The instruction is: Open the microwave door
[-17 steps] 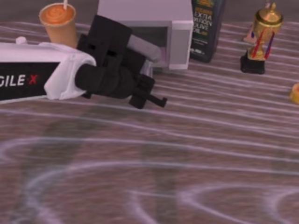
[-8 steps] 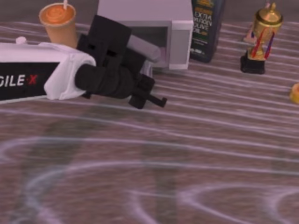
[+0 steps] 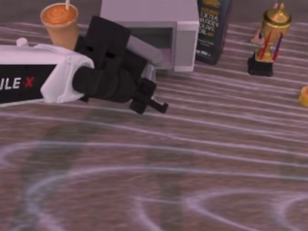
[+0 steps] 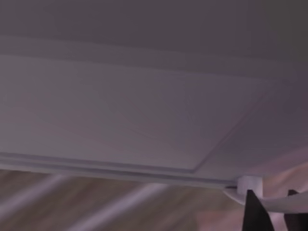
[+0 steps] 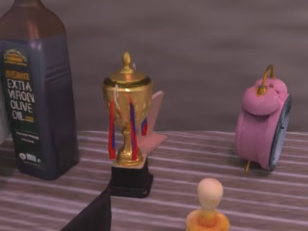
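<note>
The pale microwave [image 3: 149, 12] stands at the back of the table, its control panel [image 3: 185, 45] at the right front. The microwave door [image 3: 147, 48] is swung partly outward toward the left, and it fills the left wrist view [image 4: 120, 110]. My left gripper [image 3: 148, 83] reaches in from the left and is shut on the door's white handle [image 4: 250, 185], which passes between the dark fingertips [image 4: 252, 214]. My right arm is outside the top view; a dark part of the right gripper [image 5: 96, 214] shows in the right wrist view, far from the microwave.
An orange drink cup [image 3: 60, 21] stands left of the microwave, and a dark olive-oil bottle [image 3: 214, 29] stands right of it. Farther right are a gold trophy [image 3: 272, 38], a small yellow piece [image 3: 304, 95] and a pink alarm clock [image 5: 262, 127].
My left arm has drawn slightly to the left with the handle, and the door has swung a little wider. Nothing else moved.
</note>
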Available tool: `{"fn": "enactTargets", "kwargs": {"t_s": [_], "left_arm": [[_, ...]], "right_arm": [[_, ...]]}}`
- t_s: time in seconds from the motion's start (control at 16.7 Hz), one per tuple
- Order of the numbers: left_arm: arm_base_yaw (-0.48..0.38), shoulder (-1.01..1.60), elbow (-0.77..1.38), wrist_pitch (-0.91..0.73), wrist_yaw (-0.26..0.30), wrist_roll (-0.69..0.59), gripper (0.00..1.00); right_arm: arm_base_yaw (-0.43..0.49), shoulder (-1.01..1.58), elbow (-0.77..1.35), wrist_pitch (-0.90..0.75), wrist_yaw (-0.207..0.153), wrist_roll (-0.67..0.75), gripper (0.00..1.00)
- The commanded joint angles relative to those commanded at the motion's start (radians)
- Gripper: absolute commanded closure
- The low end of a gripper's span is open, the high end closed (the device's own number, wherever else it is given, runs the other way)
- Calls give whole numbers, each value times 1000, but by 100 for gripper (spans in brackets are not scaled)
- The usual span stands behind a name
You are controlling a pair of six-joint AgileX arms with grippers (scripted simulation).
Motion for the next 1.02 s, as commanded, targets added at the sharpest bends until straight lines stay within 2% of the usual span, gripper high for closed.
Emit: {"fn": "enactTargets", "kwargs": {"t_s": [0.12,1.02], "left_arm": [[11,-5,-9,-3,14,21,100],[11,-5,-10,-3,14,22,100]], "right_arm": [[0,0,0,0,0,0,0],[0,0,0,0,0,0,0]]}}
